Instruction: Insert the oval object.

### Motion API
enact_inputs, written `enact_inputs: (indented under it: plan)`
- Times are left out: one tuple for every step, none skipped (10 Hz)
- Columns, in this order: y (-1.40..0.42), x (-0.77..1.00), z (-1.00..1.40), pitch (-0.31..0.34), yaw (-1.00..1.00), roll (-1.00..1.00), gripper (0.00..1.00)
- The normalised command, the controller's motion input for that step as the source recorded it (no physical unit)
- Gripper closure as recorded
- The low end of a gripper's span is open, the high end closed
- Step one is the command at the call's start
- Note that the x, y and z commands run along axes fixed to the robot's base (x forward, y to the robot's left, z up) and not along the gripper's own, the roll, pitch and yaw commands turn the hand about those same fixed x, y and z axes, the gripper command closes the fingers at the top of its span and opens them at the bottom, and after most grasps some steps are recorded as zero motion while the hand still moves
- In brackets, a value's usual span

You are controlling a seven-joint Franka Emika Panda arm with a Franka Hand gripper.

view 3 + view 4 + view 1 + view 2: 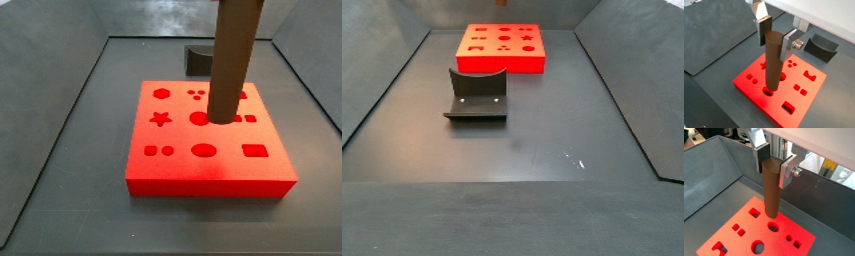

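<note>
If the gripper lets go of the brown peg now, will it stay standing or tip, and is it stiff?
The oval object, shut in the gripper, looks straight and rigid, so probably stiff. It is tall and narrow, so it would likely tip if its tip is not seated in the red block. Its smooth sides may slip.

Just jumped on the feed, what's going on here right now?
The gripper is shut on the oval object, a tall brown peg held upright over the red block. Its lower end hangs in the air above the block, not in a hole. The fixture stands apart on the floor.
</note>
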Motion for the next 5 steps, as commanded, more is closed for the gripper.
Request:
enact_inputs:
  plan:
    - [-0.13,0.19,-0.18,0.039,-0.16,0.20,1.00]
    - [-0.01,0.13,-0.17,0.019,-0.23,0.07,1.00]
    - [0.00,0.04,-0.03,0.021,0.00,0.01,1.00]
    - [0.00,0.08,-0.29,0.049,0.00,0.10,1.00]
    - [0.00,0.11,-0.42,0.084,-0.04,0.14,1.00]
